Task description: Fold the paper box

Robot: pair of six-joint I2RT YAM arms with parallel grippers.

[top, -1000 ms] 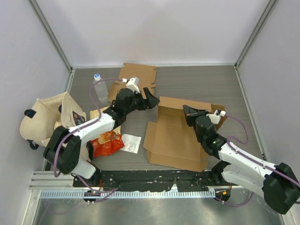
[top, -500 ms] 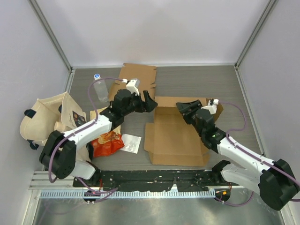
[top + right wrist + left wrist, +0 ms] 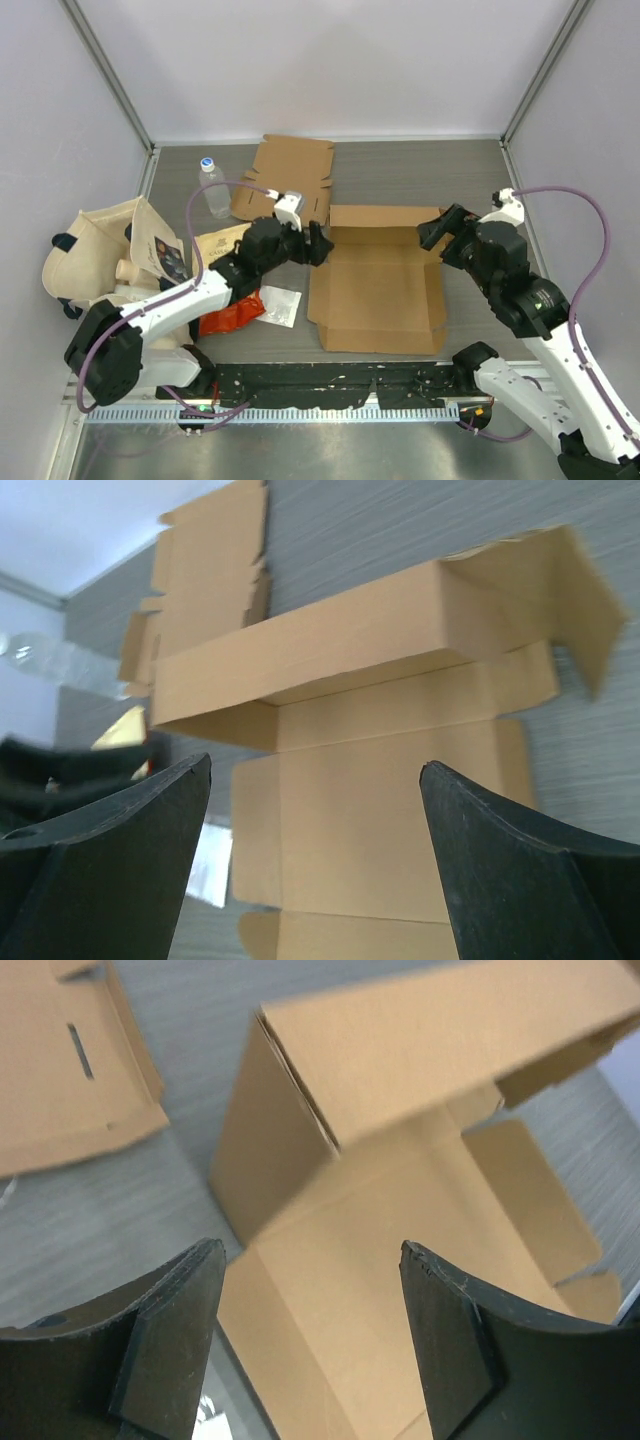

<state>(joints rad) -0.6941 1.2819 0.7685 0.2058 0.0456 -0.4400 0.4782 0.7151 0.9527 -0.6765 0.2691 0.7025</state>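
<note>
Top external view: paper box (image 3: 380, 290) lies centre-frame, back wall running left-right. Left hand (image 3: 320, 245), spread and empty, sits just beside its upper-left corner — likely nearer than the right hand (image 3: 437, 228), also spread.

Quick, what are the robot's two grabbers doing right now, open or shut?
Left gripper: open, holding nothing.
Right gripper: open, holding nothing.

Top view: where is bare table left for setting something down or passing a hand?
Bare table runs along the far wall, between the flat cardboard and the right wall, beyond the paper box. The left is crowded: tote bag, bottle, snack packet and the left arm.
</note>
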